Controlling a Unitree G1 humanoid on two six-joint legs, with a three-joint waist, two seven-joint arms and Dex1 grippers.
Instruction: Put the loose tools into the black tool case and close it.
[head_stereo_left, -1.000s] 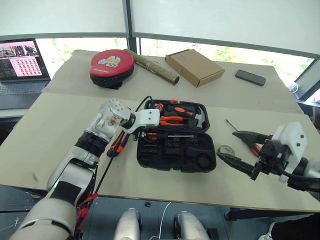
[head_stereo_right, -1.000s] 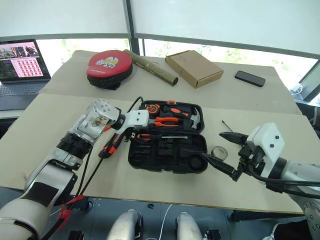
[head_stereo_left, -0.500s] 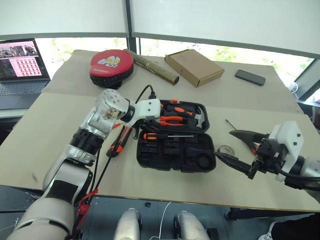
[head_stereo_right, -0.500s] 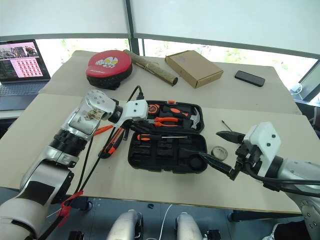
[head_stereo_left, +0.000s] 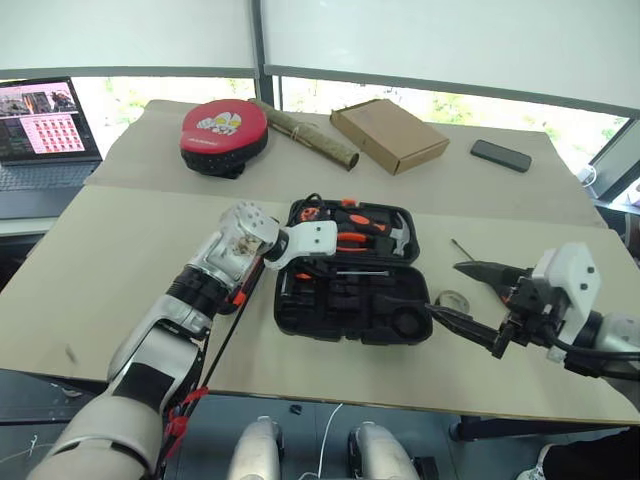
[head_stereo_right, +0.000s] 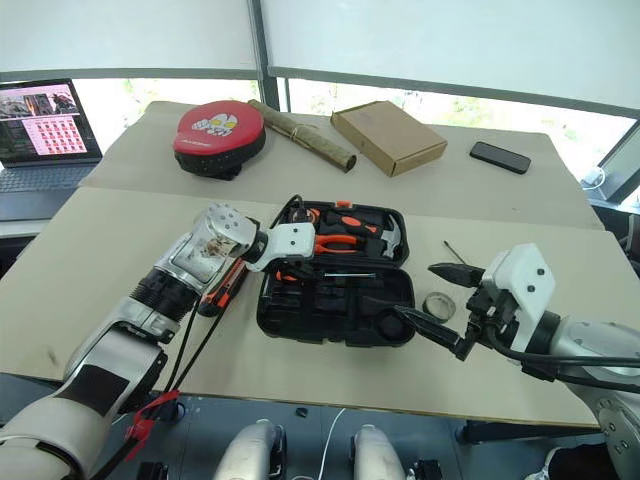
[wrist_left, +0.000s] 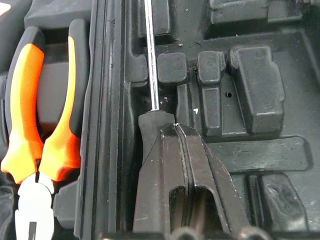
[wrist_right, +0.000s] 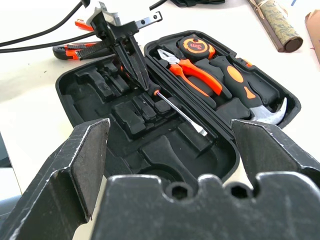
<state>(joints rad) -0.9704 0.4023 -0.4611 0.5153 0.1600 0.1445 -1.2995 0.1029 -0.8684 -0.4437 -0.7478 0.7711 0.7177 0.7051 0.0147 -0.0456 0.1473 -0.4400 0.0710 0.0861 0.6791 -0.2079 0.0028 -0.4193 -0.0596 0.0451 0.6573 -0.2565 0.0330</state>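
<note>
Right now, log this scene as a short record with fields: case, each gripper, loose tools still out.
case: black tool case lies open on the table
left gripper: left gripper shut, fingers pressing the screwdriver into the case's near half
right gripper: right gripper open, holding nothing, to the right of the case
still out: tape roll and slim screwdriver to the right of the case; utility knife to its left

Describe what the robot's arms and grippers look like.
Each arm is silver-grey metal with black ribbed joint sections and a white housing at the wrist. The left gripper and right gripper have two long, tapered black fingers. Black cables run along the left arm, tied with red tape.
</note>
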